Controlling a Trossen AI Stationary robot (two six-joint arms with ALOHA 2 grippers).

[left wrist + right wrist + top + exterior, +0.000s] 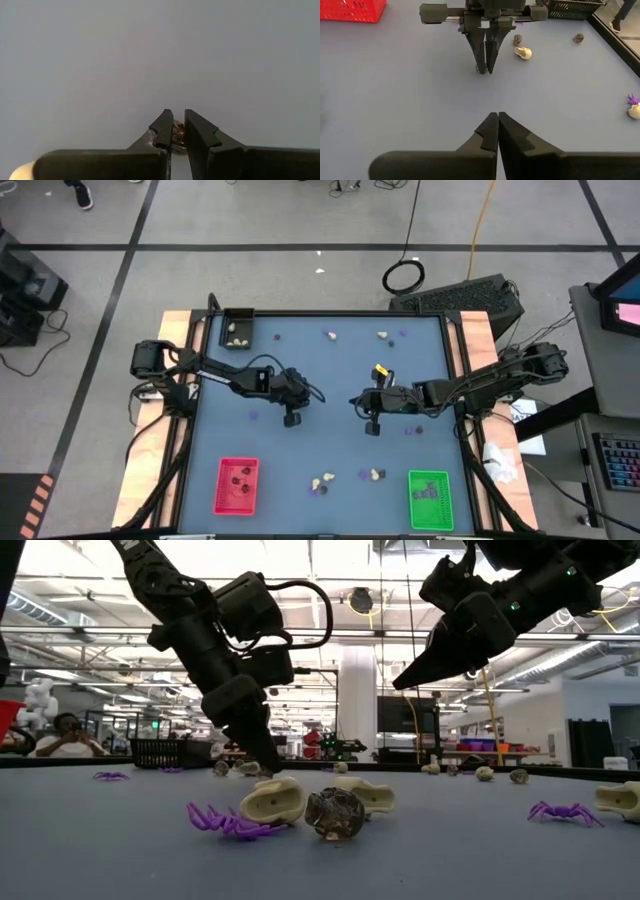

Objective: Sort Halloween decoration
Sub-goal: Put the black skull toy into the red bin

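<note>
Small Halloween trinkets lie scattered on the blue-grey table (pixel 320 380): cream lumps (pixel 322 482), dark lumps (pixel 335 814) and purple spider-like bits (pixel 225 822). My left gripper (pixel 292 420) is left of the table's middle, pointing steeply down with its tips near the tabletop (pixel 265 768), nearly shut by a small dark lump (pixel 177 134). My right gripper (pixel 373 428) hovers right of the middle, higher up (pixel 398 685), shut with nothing in it (pixel 498 117). My left gripper has the small dark lump (pixel 177 135) behind its two fingertips (pixel 162 127), not between them. The fingers slant down from the table's left side. The lump is at the tabletop or just above it; whether it rests on it I cannot tell.
A black tray (pixel 224 330) with cream lumps stands at the far left corner, a red tray (pixel 217 485) at the near left, a green tray (pixel 410 500) at the near right. Wooden rails line both table sides. Bare surface lies between the two grippers.
</note>
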